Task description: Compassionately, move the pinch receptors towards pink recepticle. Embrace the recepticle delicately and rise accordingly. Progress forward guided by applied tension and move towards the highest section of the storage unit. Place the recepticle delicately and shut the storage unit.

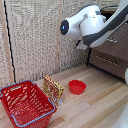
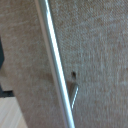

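The arm [image 1: 90,25] hangs by the dresser [image 1: 111,52] — fingers hidden, grip unclear; the snack box [image 1: 52,88] print is unreadable.

From the exterior view I cannot see the pinch receptors at all: the bulky white arm [image 1: 87,25] covers that end, and it also hides much of the storage unit [image 1: 111,54], which the right edge cuts off. The wrist view gives me only a blurred silver bar handle [image 2: 56,65] running out of frame at both ends. I cannot find the pink recepticle in the wrist view.
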Available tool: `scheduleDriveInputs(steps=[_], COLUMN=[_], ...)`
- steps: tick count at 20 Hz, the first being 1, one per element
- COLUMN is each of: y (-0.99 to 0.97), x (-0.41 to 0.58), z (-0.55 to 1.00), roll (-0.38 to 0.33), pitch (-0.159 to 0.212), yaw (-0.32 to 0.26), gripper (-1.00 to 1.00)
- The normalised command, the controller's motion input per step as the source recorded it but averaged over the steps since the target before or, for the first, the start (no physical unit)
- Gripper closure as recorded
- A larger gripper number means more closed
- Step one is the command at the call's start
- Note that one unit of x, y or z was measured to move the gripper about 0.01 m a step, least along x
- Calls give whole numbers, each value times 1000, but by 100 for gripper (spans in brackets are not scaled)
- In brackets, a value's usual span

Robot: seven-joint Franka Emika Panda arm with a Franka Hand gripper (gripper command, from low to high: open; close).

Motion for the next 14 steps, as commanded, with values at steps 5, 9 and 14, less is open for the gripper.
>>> scheduleDriveInputs(steps=[5, 9, 14], y=[-432, -203, -114], x=[61, 45, -3], z=[-11, -17, 2], roll=[-87, -97, -36], pitch=[93, 99, -2], yaw=[21, -23, 22], gripper=[-100, 100, 100])
